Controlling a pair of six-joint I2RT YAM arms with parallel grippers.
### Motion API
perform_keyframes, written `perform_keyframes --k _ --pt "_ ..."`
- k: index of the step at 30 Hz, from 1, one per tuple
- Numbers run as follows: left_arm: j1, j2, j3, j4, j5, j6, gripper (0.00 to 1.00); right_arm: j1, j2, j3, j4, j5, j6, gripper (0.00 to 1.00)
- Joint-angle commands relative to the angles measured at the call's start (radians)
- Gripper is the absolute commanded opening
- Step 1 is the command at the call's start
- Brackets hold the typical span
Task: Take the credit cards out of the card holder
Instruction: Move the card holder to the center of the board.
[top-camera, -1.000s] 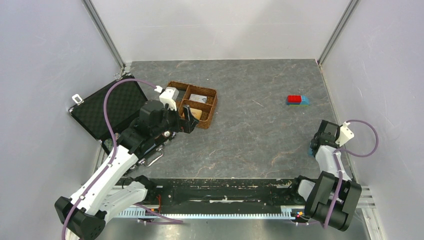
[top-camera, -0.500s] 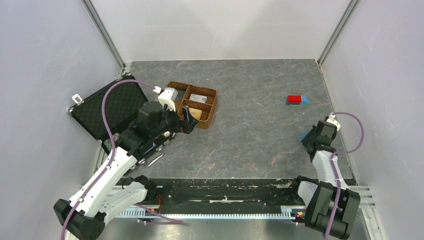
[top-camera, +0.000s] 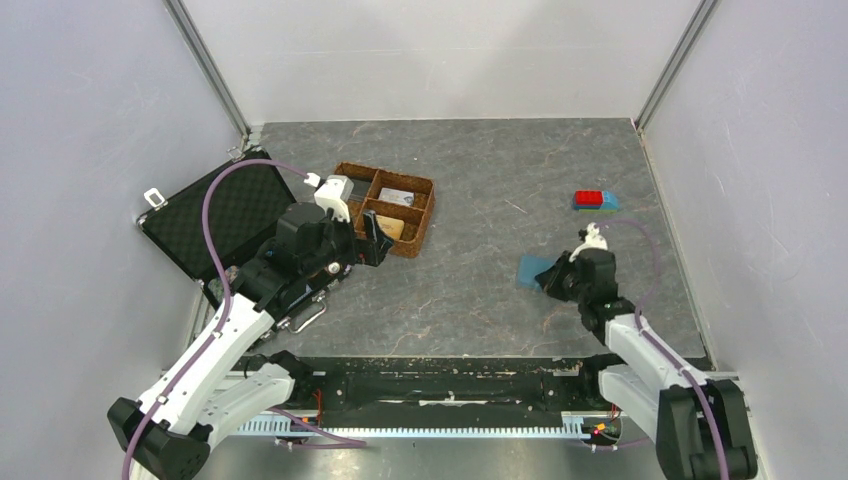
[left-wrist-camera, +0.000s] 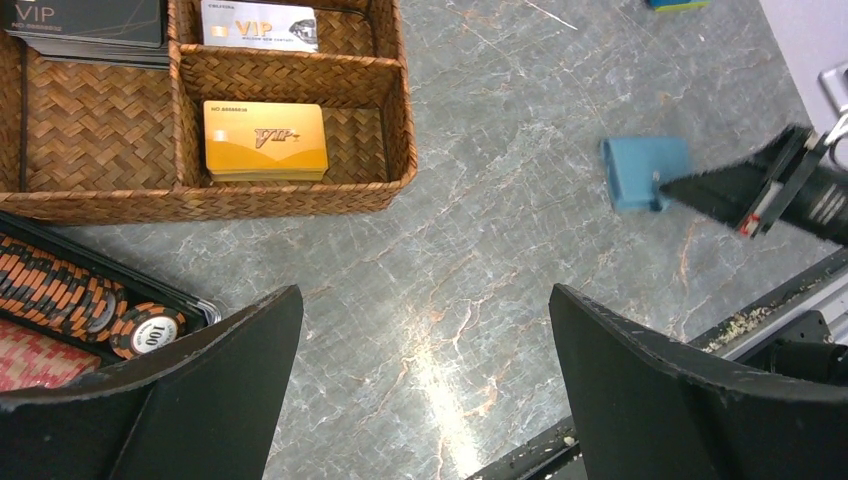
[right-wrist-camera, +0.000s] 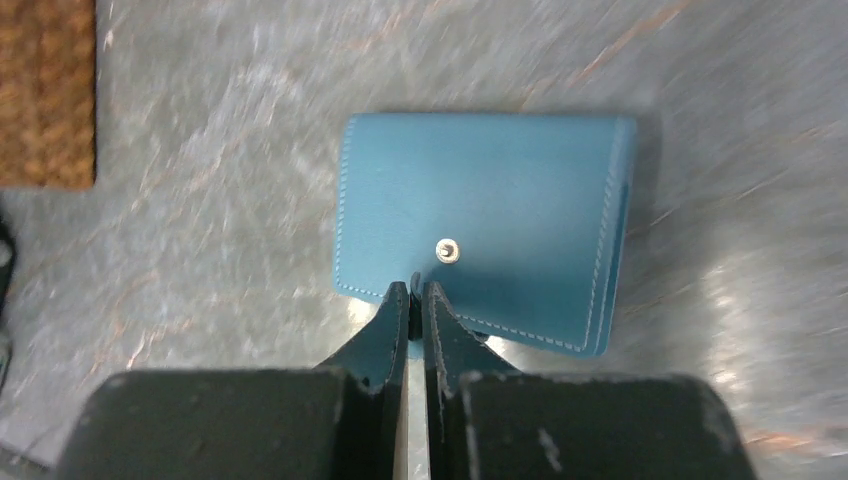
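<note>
Here, my right gripper (right-wrist-camera: 415, 292) pinches the card holder (right-wrist-camera: 500, 200) at its six o'clock edge; my left gripper (left-wrist-camera: 425, 310) gapes wide.

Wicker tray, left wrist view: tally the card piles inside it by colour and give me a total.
Wicker tray card piles:
Black pile: 1
White pile: 1
Gold pile: 1
Total: 3
</note>
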Motion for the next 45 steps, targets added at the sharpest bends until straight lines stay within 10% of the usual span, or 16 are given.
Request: perform_keyframes --k 1,14,19,27,40,45 --pt "-0.001 -0.027 0.005 0.012 -0.043 -0.045 1.00 0.171 -0.065 -0.079 0.129 0.076 0.239 0.01" --pt "0.000 -0.040 0.007 0.007 -0.057 -0.043 1.00 0.672 0.105 0.077 0.213 0.262 0.444 0.30" --pt "0.000 -0.051 -0.002 0.006 -0.060 -0.065 1.00 0.680 0.103 0.150 0.112 0.095 0.212 0.41" --pt "0.000 -0.062 -0.026 -0.020 0.041 -0.127 1.00 0.658 0.045 0.293 -0.289 0.310 -0.160 0.58" --pt "0.000 -0.067 -0.031 -0.027 0.027 -0.146 1.00 0.508 0.100 0.246 -0.242 0.280 -0.220 0.48" --pt "-0.001 -0.059 -0.037 -0.019 0.044 -0.151 1.00 0.506 0.161 0.218 -0.175 0.153 -0.219 0.67"
